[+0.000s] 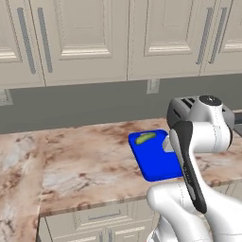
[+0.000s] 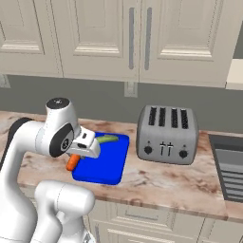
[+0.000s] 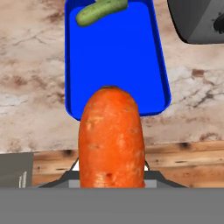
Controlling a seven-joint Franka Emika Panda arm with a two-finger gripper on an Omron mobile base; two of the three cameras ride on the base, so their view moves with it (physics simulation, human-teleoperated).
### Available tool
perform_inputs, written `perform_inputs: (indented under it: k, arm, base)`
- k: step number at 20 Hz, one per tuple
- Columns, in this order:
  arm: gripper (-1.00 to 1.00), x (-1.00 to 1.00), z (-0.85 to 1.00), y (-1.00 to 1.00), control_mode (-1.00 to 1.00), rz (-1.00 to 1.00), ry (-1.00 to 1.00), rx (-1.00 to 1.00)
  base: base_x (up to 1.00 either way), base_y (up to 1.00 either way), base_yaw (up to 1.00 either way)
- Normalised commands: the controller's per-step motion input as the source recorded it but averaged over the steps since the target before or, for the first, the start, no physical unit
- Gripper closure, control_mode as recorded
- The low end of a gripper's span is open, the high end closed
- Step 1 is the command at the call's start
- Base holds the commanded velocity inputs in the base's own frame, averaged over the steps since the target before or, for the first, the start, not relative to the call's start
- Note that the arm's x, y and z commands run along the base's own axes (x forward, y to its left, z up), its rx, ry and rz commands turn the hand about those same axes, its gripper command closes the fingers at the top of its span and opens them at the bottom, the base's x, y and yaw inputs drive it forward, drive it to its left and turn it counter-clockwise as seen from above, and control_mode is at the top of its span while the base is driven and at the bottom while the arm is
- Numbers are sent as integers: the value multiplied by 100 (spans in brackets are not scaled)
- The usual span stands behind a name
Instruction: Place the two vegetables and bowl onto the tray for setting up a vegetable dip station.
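**Carrot in hand, tray straight ahead**

Gripper is clamped on the carrot; jaws closed against its sides, carrot's long axis running along the hand's line of sight, tip pointing at the tray.

Key relation: in the hand view the tray lies dead ahead of the carrot tip, its long axis in line with the carrot's. Tip sits just past the near rim, so the carrot looks partly over the tray, its base above the counter edge. My read: next move is forward, then down.

Cucumber already lies at the tray's far end.

Right base view adds the toaster beside the tray and the carrot poking out under the wrist. Left base view: arm blocks the hand, tray partly visible.
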Motion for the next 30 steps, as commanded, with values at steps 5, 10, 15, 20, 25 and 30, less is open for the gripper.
perform_inputs:
  k: [5, 10, 15, 20, 25, 30]
  arm:
    - [100, 0, 0, 0, 100, 0, 0, 0]
    - [100, 0, 0, 0, -100, 0, 0, 0]
    - [100, 20, -8, 0, -100, 0, 0, 0]
    - [100, 24, -28, 1, -100, -4, 0, 0]
    - [100, 19, -45, 4, -100, -11, 0, 0]
    - [100, 40, -39, 9, -100, -19, 0, 0]
  base:
    - [29, 0, 0]
    - [8, 0, 0]
    - [0, 0, 0]
    - [0, 0, 0]
    - [0, 0, 0]
    - [0, 0, 0]
